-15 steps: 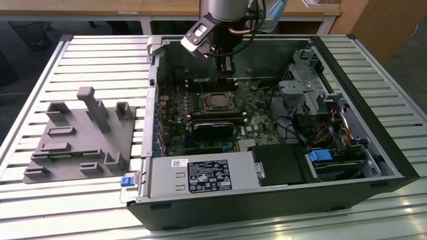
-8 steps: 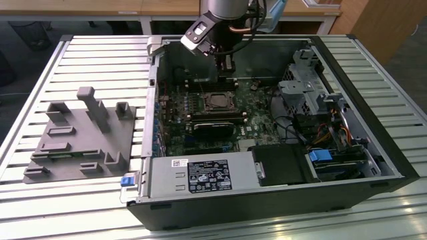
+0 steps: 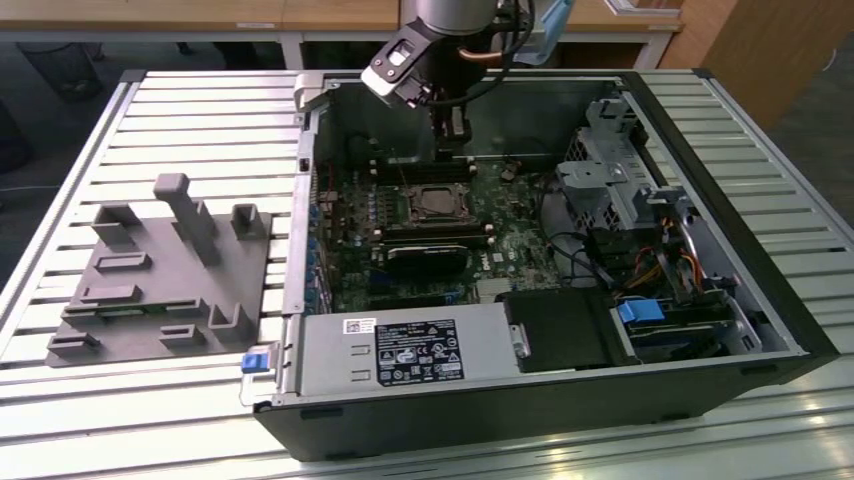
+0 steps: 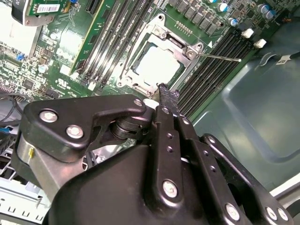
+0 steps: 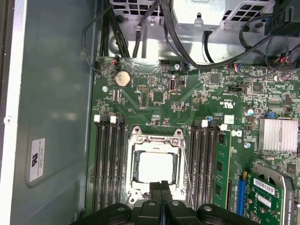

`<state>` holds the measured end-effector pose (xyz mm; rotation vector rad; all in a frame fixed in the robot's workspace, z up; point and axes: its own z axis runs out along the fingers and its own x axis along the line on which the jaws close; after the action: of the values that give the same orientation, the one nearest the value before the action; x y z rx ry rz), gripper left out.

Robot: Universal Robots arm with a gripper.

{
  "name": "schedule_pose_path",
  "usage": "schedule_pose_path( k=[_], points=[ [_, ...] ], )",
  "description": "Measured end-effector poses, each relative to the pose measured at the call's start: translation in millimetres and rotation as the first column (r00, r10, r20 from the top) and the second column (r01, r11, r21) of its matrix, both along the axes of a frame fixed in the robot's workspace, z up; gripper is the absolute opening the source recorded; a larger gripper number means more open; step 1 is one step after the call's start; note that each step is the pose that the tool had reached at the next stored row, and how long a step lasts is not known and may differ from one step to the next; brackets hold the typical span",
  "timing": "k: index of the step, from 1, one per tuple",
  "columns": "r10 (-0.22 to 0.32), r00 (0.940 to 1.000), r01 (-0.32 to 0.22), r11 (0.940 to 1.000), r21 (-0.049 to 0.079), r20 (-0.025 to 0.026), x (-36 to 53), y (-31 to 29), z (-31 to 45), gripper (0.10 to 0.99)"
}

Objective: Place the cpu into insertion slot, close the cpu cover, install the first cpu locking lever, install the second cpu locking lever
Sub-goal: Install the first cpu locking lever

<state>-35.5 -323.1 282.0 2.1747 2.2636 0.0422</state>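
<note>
The cpu shows its silvery face inside the insertion slot on the green motherboard of the open computer case. It also appears in the second wrist view, cpu. The cpu cover, a silvery frame, lies flat around the chip, and its cover frame shows again there. A thin metal lever sticks out from the socket over the memory slots; the lever runs beside the socket. My gripper is shut with nothing between its fingers, its tip just above the socket's edge. In the exterior view the gripper hangs over the board behind the socket.
Long black memory slots flank the socket. A black module sits just in front of it. The power supply and drive cage crowd the case. A grey fixture block stands on the slatted table at the exterior view's left.
</note>
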Motion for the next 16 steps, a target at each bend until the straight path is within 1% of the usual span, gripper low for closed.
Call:
schedule_pose_path(
  k=[16],
  points=[
    [0.0,1.0,0.0,1.0,0.0,0.0,0.0,0.0,7.5,0.106]
  ],
)
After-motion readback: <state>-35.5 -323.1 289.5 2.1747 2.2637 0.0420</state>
